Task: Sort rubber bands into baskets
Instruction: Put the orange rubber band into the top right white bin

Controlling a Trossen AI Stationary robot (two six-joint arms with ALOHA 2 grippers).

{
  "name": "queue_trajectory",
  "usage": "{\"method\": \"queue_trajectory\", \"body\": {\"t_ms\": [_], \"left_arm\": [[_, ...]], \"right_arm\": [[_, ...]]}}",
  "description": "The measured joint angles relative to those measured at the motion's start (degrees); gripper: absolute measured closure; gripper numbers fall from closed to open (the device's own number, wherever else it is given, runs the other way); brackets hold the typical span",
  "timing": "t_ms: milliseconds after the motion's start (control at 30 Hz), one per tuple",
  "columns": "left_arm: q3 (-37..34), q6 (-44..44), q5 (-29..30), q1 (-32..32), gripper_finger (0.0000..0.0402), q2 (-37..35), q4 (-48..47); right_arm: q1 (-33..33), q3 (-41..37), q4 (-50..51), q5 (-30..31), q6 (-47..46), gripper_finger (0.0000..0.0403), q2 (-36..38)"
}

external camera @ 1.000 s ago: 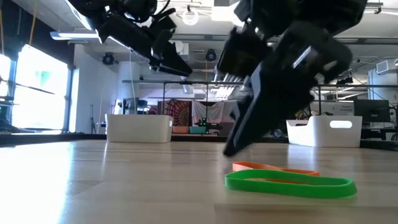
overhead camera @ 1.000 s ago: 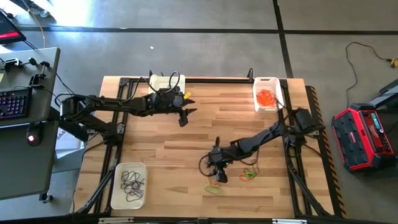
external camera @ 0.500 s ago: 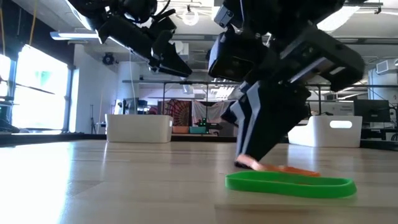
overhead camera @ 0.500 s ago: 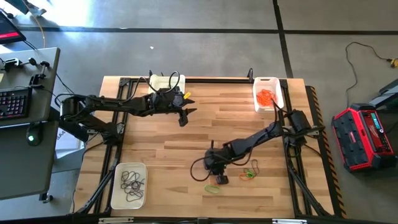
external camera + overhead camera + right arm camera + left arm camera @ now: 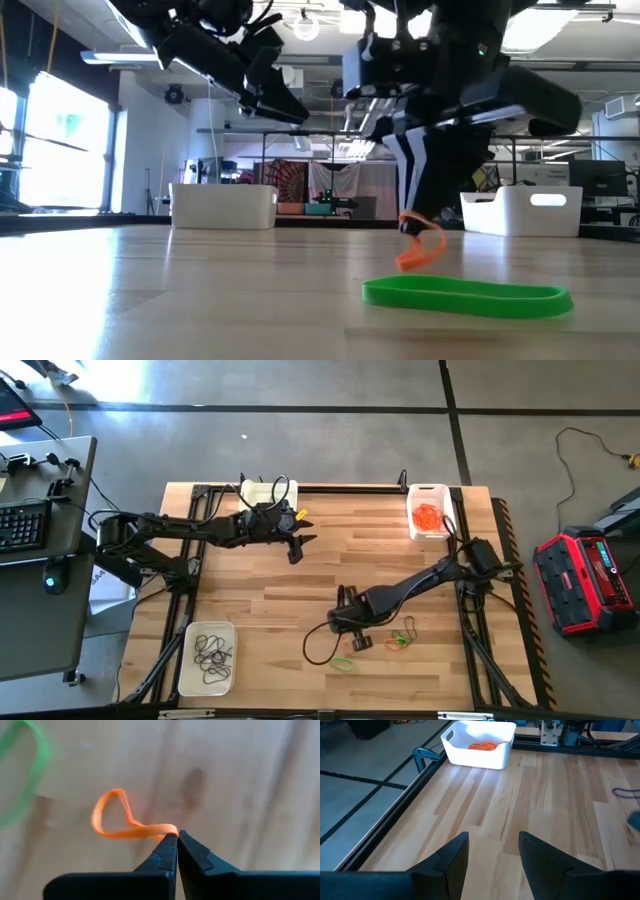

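An orange rubber band [image 5: 122, 820] is clamped at one end between the tips of the right pincer [image 5: 177, 839], whose fingers are pressed together on it. In the low view the band [image 5: 420, 246] is seen hanging in a loop from the pincer [image 5: 412, 225], its lower end still touching the bench [image 5: 200, 290]. A green rubber band [image 5: 465, 296] is left lying flat on the wood just beside and in front of it. In the high view the right pincer [image 5: 357, 643] is found over the front middle of the bench, with the green band [image 5: 343, 662] close by and a few more orange and green bands [image 5: 401, 639] lying a little toward the right.

The left pincer [image 5: 296, 549] is held above the back left part of the bench, its fingers [image 5: 451, 859] apart and nothing between them.

Three white baskets are set on the bench: one with orange bands at the back right [image 5: 429, 493], one with dark bands at the front left [image 5: 189, 682], and one at the back behind the left arm [image 5: 256, 489], its contents hidden.
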State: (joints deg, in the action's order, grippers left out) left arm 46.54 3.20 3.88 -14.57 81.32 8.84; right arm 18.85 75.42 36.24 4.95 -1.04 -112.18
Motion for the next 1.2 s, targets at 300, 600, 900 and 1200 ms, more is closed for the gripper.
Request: {"method": "queue_trajectory", "body": {"t_ms": [300, 600, 900, 1200], "left_arm": [[0.00, 0.61, 0.00, 0.73, 0.0236, 0.00, 0.70], [0.00, 1.45, -0.27, 0.81, 0.0236, 0.00, 0.49], [0.00, 1.53, -0.28, 0.81, 0.0236, 0.00, 0.57], [0.00, -1.12, -1.59, 0.94, 0.0236, 0.00, 0.15]], "right_arm": [[-2.44, -5.15, 8.88, 13.90, -4.40, 0.0403, 12.53], [-11.68, -18.84, 14.08, 31.25, -19.54, 0.0403, 32.64], [-26.91, -29.45, 16.78, 41.38, -28.58, 0.0403, 45.74], [-43.15, -33.47, 15.77, 46.79, -28.55, 0.0403, 48.81]]}}
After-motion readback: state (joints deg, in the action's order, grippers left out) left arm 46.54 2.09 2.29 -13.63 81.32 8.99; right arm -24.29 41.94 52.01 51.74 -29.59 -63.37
